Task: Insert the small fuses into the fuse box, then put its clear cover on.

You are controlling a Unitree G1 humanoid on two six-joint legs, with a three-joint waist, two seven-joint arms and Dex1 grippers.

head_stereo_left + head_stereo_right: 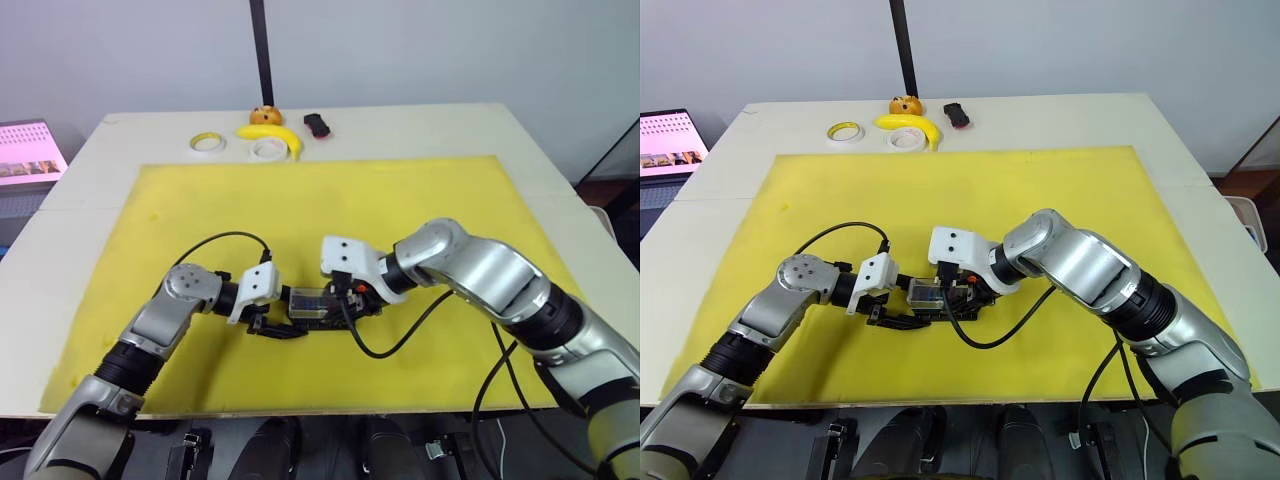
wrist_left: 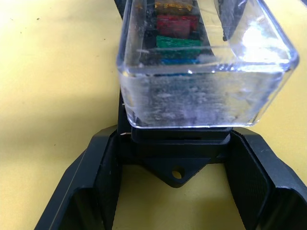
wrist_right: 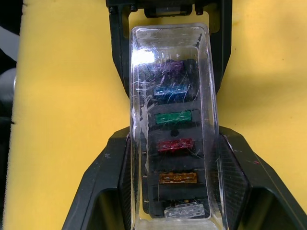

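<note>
The clear cover [image 3: 172,120], between the right gripper [image 3: 173,165] fingers, could sit skewed; left gripper [image 2: 177,165] clamps the fuse box [image 2: 175,148].

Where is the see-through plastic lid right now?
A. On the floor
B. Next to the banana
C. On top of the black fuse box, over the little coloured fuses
C: the clear rectangular plastic cover sits on the black plastic fuse box, with the small coloured translucent fuses showing through it.
</note>
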